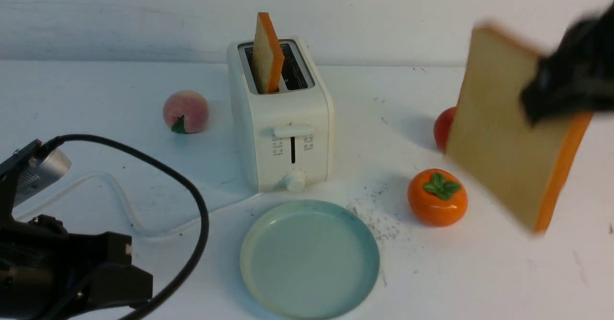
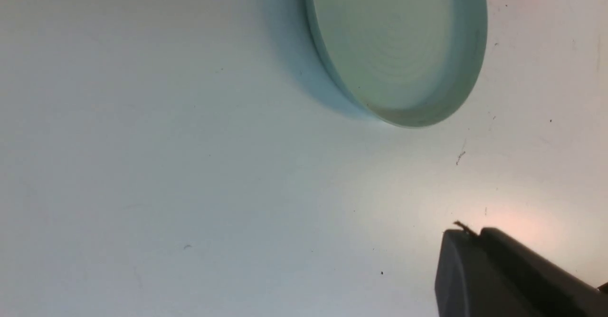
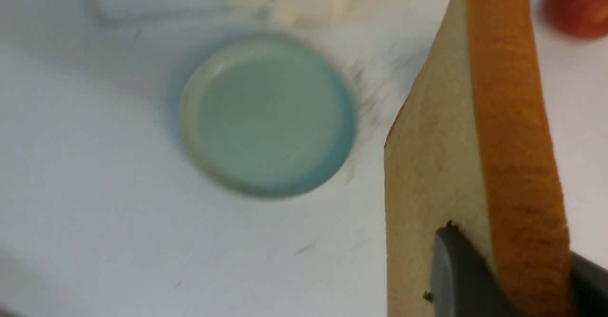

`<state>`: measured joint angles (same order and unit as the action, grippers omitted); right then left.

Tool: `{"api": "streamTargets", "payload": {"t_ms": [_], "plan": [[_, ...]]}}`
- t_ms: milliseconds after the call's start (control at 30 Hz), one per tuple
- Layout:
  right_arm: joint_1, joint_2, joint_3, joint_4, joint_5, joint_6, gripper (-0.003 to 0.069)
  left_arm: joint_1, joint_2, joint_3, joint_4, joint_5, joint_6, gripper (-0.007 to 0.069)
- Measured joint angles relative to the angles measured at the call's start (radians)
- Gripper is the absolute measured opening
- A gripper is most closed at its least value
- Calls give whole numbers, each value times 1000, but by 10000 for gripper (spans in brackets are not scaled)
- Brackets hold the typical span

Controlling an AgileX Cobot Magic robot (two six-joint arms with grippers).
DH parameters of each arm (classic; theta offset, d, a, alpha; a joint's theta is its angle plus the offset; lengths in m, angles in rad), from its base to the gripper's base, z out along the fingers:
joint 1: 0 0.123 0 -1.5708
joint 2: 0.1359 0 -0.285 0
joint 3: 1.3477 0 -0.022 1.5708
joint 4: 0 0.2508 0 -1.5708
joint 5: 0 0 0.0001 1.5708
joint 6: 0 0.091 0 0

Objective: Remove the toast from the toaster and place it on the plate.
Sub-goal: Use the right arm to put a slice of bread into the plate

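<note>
Front view: right end effector (image 1: pixel 551 94) clenched on a toast slice (image 1: pixel 499 133), held aloft right of the plate (image 1: pixel 268 281). Second slice (image 1: pixel 266 53) standing in the toaster (image 1: pixel 288 118), left slot. Left end effector (image 2: pixel 468 250): nearly closed, holding nothing.

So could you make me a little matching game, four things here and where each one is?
Things:
1 peach
2 plate
3 persimmon
4 lifted toast slice

Places:
A in the right pincer
B left of the toaster
C right of the plate
D in front of the toaster

Pairs: 1-B, 2-D, 3-C, 4-A.
</note>
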<state>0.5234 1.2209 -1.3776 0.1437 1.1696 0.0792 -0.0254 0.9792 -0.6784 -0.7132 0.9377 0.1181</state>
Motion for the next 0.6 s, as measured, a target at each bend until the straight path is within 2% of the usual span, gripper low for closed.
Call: {"api": "streamTargets", "payload": {"t_ms": [33, 100, 133, 167, 200, 300, 367, 400, 433, 533, 600], "plan": [[0, -2, 114, 88, -99, -13, 117, 0, 0, 0, 0, 0, 0, 17], [0, -1, 202, 164, -197, -28, 117, 0, 0, 0, -1, 0, 0, 17], [1, 12, 322, 290, -367, -66, 117, 0, 0, 0, -1, 0, 0, 17], [1, 15, 335, 290, -388, -66, 117, 0, 0, 0, -1, 0, 0, 17], [1, 39, 423, 401, -547, -119, 117, 0, 0, 0, -1, 0, 0, 19], [1, 105, 513, 570, -768, -228, 117, 0, 0, 0, -1, -1, 0, 21], [1, 154, 525, 675, -844, -297, 117, 0, 0, 0, -1, -1, 0, 22], [1, 159, 525, 685, -844, -304, 117, 0, 0, 0, -1, -2, 0, 23], [1, 203, 525, 790, -879, -372, 117, 0, 0, 0, -1, -4, 0, 27], [1, 238, 521, 880, -887, -437, 117, 0, 0, 0, -1, -7, 0, 29], [1, 277, 509, 990, -877, -537, 117, 0, 0, 0, -1, -11, 0, 33]]}}
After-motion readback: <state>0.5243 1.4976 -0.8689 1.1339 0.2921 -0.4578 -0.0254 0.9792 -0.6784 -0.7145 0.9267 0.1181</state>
